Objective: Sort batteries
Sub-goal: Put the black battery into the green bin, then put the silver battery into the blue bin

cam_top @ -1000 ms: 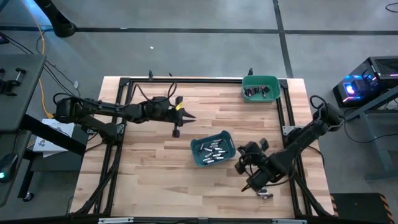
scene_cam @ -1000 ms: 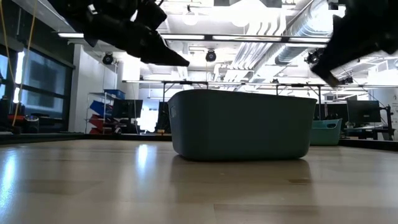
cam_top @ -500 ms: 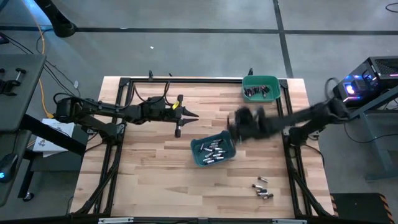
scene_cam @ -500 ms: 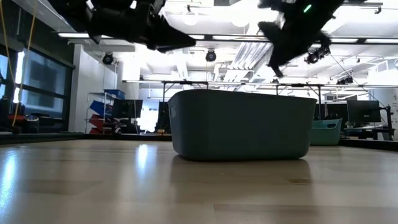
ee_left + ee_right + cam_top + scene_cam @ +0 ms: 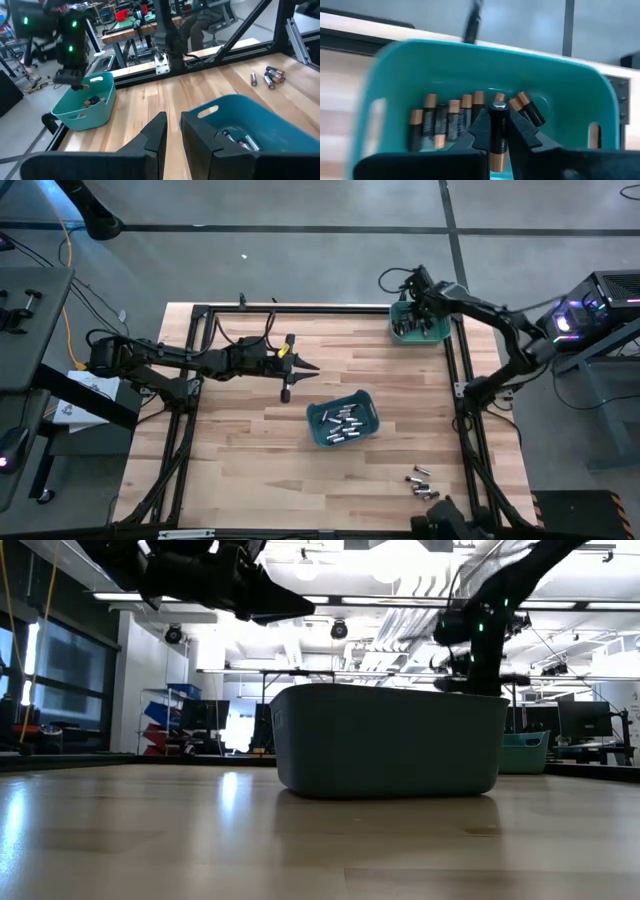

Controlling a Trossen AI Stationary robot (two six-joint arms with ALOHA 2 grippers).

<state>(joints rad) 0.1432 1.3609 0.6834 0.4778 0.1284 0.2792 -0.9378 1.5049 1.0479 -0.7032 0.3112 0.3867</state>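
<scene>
My right gripper (image 5: 412,308) hangs over the green bin (image 5: 432,310) at the table's far right, shut on a dark battery with a copper end (image 5: 498,131). Several dark, copper-ended batteries (image 5: 451,119) lie on that bin's floor. A blue bin (image 5: 342,420) at mid-table holds several silvery batteries (image 5: 340,423). A few loose batteries (image 5: 422,483) lie on the wood near the front right. My left gripper (image 5: 308,367) hovers left of the blue bin, pointing toward the table's right, its fingers (image 5: 156,134) a narrow gap apart with nothing between them. My right gripper pinches the battery's long sides (image 5: 498,142) between its two fingers (image 5: 519,134). The battery lies along the fingers, its silvery cap (image 5: 498,106) pointing out past the tips. The gripper slants down from above the bin. The battery is clear of the bin and the batteries in it.
A black frame rail (image 5: 462,370) runs along the table's right side, another along the far edge (image 5: 300,310). Bare wood (image 5: 240,450) lies left of and in front of the blue bin. Beyond the table are desks and equipment (image 5: 125,20).
My right gripper has swung fast from the near right corner, by the loose batteries, across the table's right side to the far edge, and now hangs over the green bin. My left gripper has tipped up toward level and otherwise stayed in place.
</scene>
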